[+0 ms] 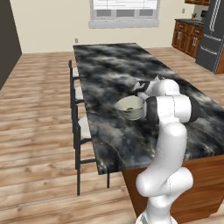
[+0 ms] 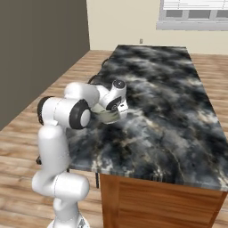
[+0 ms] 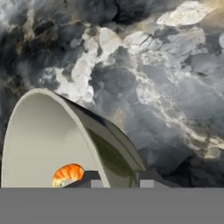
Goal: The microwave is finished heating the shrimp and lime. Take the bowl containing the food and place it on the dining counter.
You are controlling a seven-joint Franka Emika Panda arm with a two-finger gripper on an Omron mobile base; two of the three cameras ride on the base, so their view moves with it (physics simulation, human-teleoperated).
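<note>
Over the marbled dining counter [image 1: 109, 65], near its stool-side edge, the bowl [image 1: 130, 107] was held tilted with the orange shrimp [image 3: 68, 174] inside, and the gripper [image 3: 116, 180] straddled its rim, one finger inside and one outside, narrowly spaced around the wall.

One bowl [image 1: 130, 107] is held by the gripper above one dining counter [image 1: 109, 74], holding one shrimp [image 3: 68, 173] and one small green piece, likely the lime [image 1: 130, 108]. Three stools [image 1: 78, 131] are lining the counter's left side, each showing a dark frame and a pale seat. One window [image 1: 124, 12] is showing on the far wall, one run of wood cabinets [image 1: 186, 37] is standing at the far right, and one grey refrigerator [image 1: 213, 37] is standing beside it.
</note>
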